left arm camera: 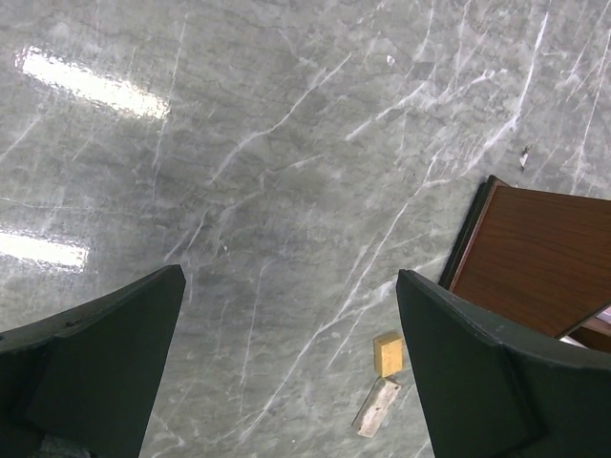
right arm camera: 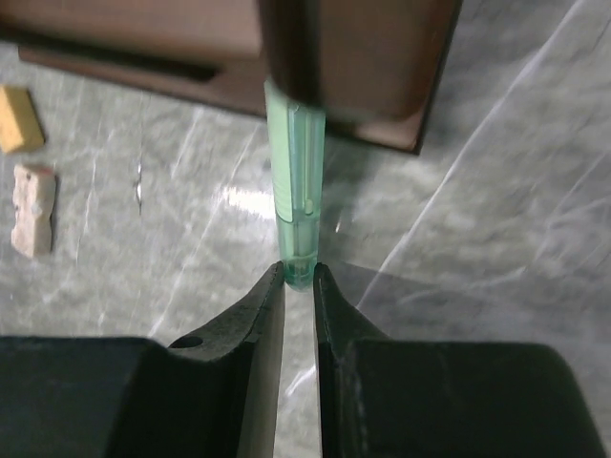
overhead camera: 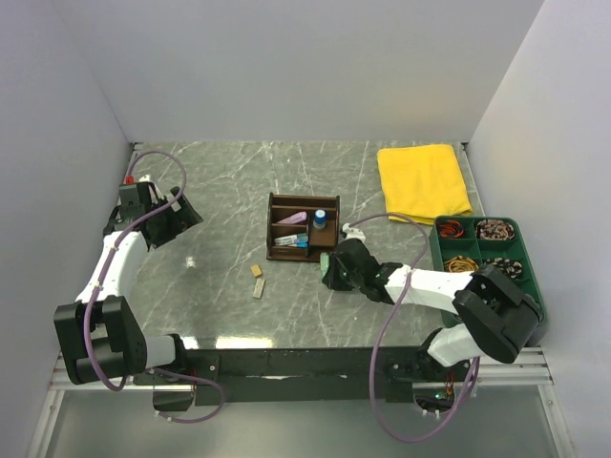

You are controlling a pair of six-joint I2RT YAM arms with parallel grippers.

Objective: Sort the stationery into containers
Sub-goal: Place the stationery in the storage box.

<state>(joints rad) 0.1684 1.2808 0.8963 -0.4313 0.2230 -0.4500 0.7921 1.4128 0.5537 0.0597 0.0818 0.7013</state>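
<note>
Right wrist: claw (right arm camera: 299, 274) seemingly pinches pen (right arm camera: 295, 181).

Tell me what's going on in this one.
The right gripper is shut on a slim translucent green pen, holding it beside the dark brown wooden desk organiser, which already holds a few items. The left gripper hangs open and empty over the green marble table. A yellow block eraser and a pale tan eraser lie loose there.

Organiser (overhead camera: 304, 198) close ahead of right jaws, bare tabletop (overhead camera: 220, 191) around two erasers (overhead camera: 257, 278)
</note>
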